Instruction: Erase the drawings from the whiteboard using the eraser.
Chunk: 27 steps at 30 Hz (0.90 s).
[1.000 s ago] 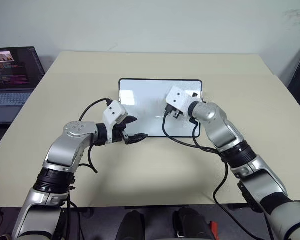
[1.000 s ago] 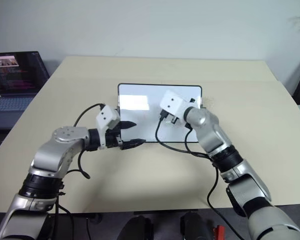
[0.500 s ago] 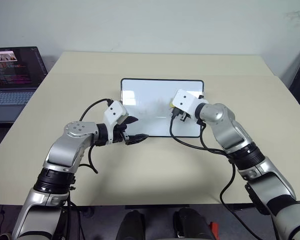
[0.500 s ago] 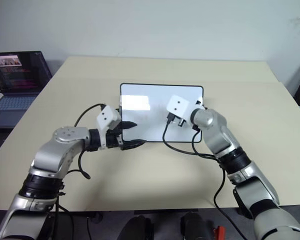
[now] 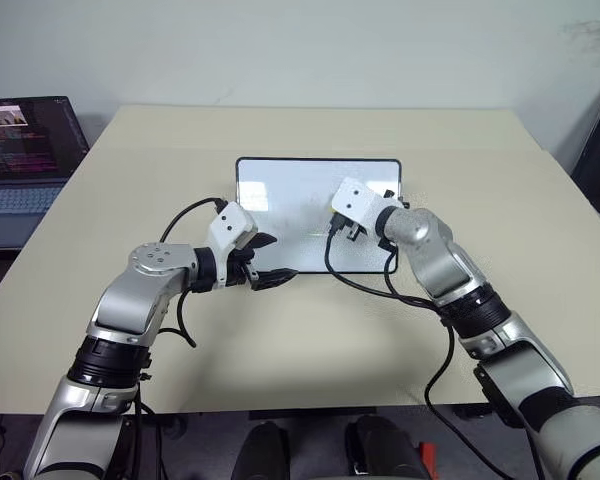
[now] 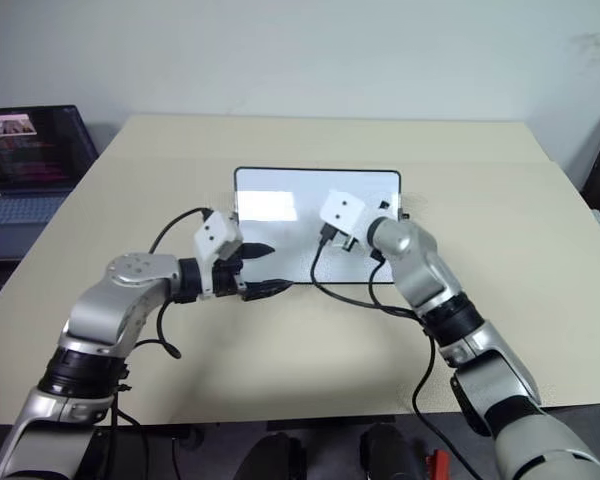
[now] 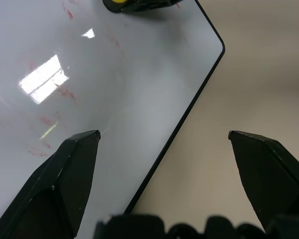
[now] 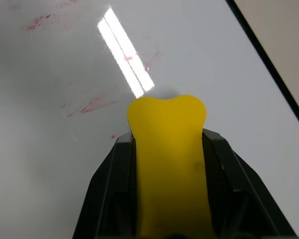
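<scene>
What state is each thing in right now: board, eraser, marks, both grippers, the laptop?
whiteboard: flat on the table, faint red smears left on it
drawings: partly wiped, thin red traces remain
eraser: clamped in the right gripper, over the board
right gripper: shut on the eraser
left gripper: open, empty, astride the board's near edge
laptop: open, screen lit

No legible text anywhere, the laptop (image 5: 25, 150) screen's lines too small to read.

One whiteboard (image 5: 280, 205), one eraser (image 8: 170, 164), one laptop (image 5: 25, 160), one table (image 5: 310, 330)
</scene>
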{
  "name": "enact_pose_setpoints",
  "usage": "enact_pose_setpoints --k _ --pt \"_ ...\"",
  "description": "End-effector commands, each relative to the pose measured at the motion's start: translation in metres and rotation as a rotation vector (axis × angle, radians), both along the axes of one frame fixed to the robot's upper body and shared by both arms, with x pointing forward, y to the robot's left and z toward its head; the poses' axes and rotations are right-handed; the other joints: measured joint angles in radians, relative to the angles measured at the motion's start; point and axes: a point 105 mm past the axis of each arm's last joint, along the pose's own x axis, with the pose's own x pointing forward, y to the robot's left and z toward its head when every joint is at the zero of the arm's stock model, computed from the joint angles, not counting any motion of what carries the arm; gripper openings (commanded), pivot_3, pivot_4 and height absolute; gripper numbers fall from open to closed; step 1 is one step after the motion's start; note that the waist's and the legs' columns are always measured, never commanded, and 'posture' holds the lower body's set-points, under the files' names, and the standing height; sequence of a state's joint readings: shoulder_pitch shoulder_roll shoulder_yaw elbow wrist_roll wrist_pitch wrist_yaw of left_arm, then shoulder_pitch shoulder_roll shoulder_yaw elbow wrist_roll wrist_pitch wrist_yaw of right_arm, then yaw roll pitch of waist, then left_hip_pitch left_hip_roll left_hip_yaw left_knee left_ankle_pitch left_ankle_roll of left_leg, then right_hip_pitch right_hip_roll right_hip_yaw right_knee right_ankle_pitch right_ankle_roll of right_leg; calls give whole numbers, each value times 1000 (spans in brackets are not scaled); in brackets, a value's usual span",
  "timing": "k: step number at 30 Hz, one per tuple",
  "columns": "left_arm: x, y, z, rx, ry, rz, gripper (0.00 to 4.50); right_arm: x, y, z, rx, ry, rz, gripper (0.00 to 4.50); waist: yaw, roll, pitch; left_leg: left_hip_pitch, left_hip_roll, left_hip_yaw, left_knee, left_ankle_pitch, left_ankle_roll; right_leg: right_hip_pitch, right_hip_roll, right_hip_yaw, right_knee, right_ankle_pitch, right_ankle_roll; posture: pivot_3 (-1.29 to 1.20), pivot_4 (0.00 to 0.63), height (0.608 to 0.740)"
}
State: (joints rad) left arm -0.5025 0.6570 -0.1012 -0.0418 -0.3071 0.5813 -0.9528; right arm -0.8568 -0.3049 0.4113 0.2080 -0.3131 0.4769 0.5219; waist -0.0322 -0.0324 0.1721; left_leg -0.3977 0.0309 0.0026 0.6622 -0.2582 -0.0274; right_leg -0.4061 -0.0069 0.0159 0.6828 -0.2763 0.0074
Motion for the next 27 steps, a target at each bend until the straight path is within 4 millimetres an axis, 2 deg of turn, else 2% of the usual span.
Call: enact_pose_setpoints --k 1,4,7,12,17,20,22,25,27 --pt "-3 -3 10 -4 -44 -18 4500 1 -6 -10 -31 48 -12 1356 0 0 0 0 0 0 0 0 0 0 0 0 0 0 0 0 150 740" --pt "-3 -2 10 -4 -44 -13 4500 -8 -16 -35 -95 153 6 1356 0 0 0 0 0 0 0 0 0 0 -1 0 -1 0 0 0 150 740" --pt "-4 -1 10 -4 -43 -10 4500 -16 -14 -44 -108 205 44 1356 0 0 0 1 0 0 0 0 0 1 -1 0 0 0 0 0 150 740" --pt "-5 -2 8 -7 -39 -11 4500 -8 9 -15 -52 85 69 1355 -6 0 0 2 0 0 0 0 0 1 0 1 0 0 0 0 150 740" --pt "-4 -1 8 -5 -36 -6 4500 8 29 26 10 -85 68 1355 -7 0 0 1 1 0 0 1 1 0 2 1 1 1 -1 0 150 740" --pt "-3 0 8 -4 -37 -1 4500 11 40 36 30 -129 82 1355 -5 0 0 -1 2 0 0 0 1 -2 2 0 1 1 -1 0 150 740" --pt "-3 0 8 -5 -38 0 4500 10 43 31 16 -108 100 1354 -1 0 0 -2 2 0 -1 0 0 -3 0 0 -1 1 -1 0 150 740" --pt "-3 0 8 -7 -38 2 4500 5 39 5 -49 -16 119 1354 0 0 0 -5 1 1 -2 0 0 -5 -2 0 -2 -1 -1 0 150 740" --pt "-3 0 8 -8 -37 4 4500 1 30 -14 -97 51 117 1354 1 0 0 -5 0 1 -2 -1 0 -5 -3 0 -3 -1 -1 0 150 740"
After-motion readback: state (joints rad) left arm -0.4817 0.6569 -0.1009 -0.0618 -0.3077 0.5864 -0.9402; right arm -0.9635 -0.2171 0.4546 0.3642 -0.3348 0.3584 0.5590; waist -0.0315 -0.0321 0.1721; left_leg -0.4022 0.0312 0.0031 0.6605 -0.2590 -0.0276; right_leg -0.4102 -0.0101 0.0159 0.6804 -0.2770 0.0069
